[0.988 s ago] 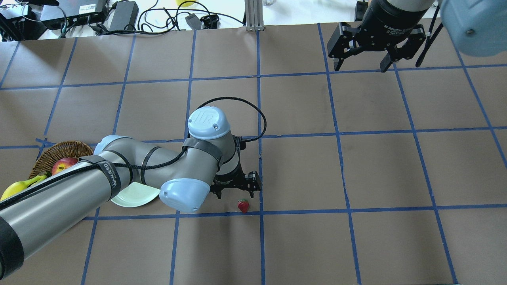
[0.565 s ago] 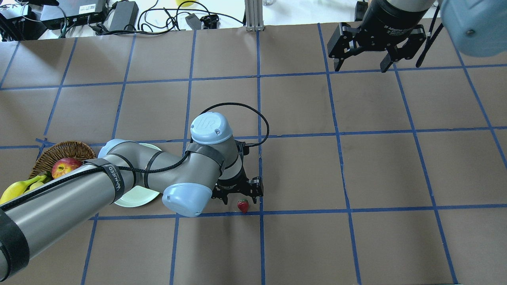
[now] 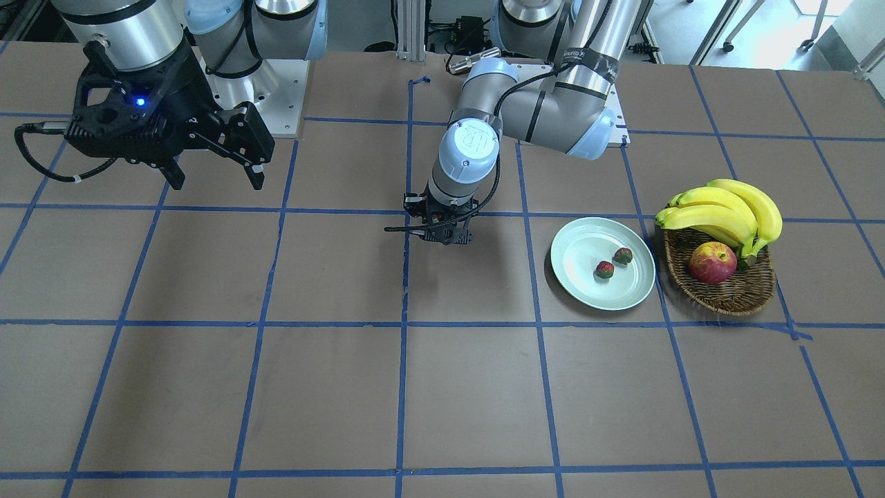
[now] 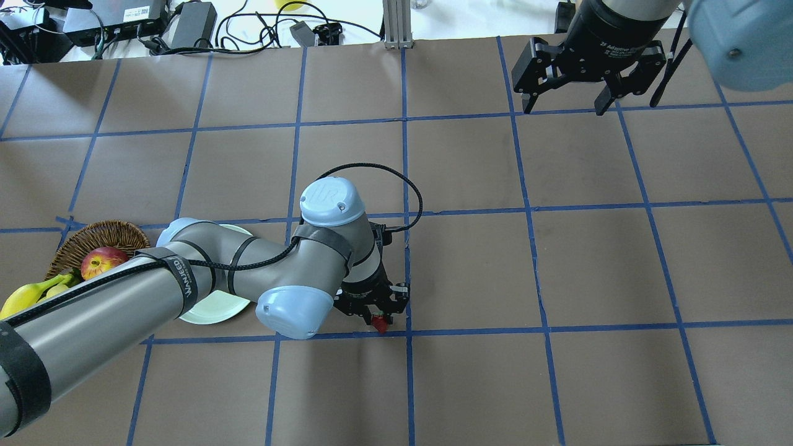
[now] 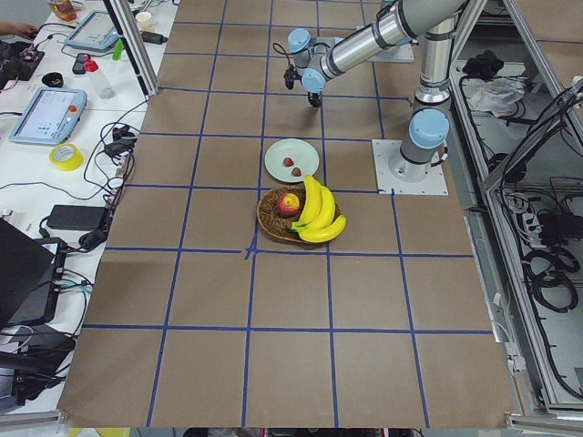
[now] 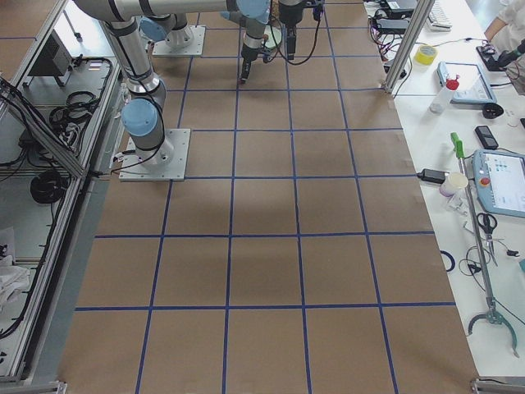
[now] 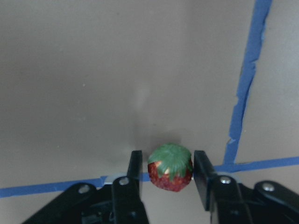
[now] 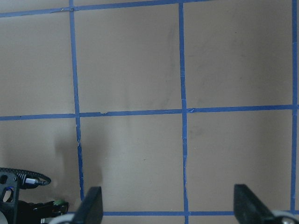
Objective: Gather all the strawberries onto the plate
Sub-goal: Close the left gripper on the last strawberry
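One strawberry [image 7: 170, 167] lies on the brown table by a blue tape line; it also shows in the overhead view [image 4: 380, 323]. My left gripper [image 7: 167, 173] is down over it, open, with one finger on each side and small gaps. The gripper also shows in the overhead view [image 4: 374, 311] and the front view [image 3: 442, 237]. Two more strawberries [image 3: 605, 270] [image 3: 623, 256] lie in the pale green plate [image 3: 581, 243], which my left arm partly covers in the overhead view [image 4: 210, 311]. My right gripper [image 4: 567, 102] is open and empty, high over the far right of the table.
A wicker basket [image 3: 726, 296] with a red-yellow apple [image 3: 713, 263] and bananas [image 3: 726, 206] stands just beyond the plate. Cables and power supplies [image 4: 186, 25] lie past the table's far edge.
My left gripper has moved towards the strawberry and come down over it, so its fingers now stand on both sides of it. The right gripper has barely moved.
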Robot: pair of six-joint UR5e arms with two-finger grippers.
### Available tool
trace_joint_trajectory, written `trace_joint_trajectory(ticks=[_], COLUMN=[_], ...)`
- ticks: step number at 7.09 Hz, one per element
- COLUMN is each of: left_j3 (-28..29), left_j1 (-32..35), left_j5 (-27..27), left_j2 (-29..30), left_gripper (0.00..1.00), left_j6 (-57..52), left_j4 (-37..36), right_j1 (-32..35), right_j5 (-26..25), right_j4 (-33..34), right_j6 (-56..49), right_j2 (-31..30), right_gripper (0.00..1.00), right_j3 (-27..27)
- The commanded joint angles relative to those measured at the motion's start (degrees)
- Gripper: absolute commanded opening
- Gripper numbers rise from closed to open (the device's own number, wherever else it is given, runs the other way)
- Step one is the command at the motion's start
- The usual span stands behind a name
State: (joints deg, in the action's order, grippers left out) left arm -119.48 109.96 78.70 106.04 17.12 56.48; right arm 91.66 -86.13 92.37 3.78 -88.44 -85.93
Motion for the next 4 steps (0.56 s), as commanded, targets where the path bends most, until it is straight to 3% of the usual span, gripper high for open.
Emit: trace_joint_trajectory(ticks=[1, 3, 4], left_j3=[5.36, 14.67, 16.19], left_j1=[-1.14, -8.66, -13.23], left_j5=[0.74, 2.06, 7.38], left_j2=[-0.48, -1.71, -1.72], left_gripper=[0.0, 0.0, 0.0], left_j6=[-0.68, -2.51, -8.27], left_j4=[4.04, 14.84, 15.67], right_j1=[0.01, 0.01, -0.07], right_j5=[0.0, 0.0, 0.0], right_j4=[0.0, 0.0, 0.0], right_j6=[0.0, 0.0, 0.0], right_j2=[0.02, 0.02, 0.02], right_gripper=[1.0, 1.0, 1.0], right_j3=[-0.03, -0.03, -0.03])
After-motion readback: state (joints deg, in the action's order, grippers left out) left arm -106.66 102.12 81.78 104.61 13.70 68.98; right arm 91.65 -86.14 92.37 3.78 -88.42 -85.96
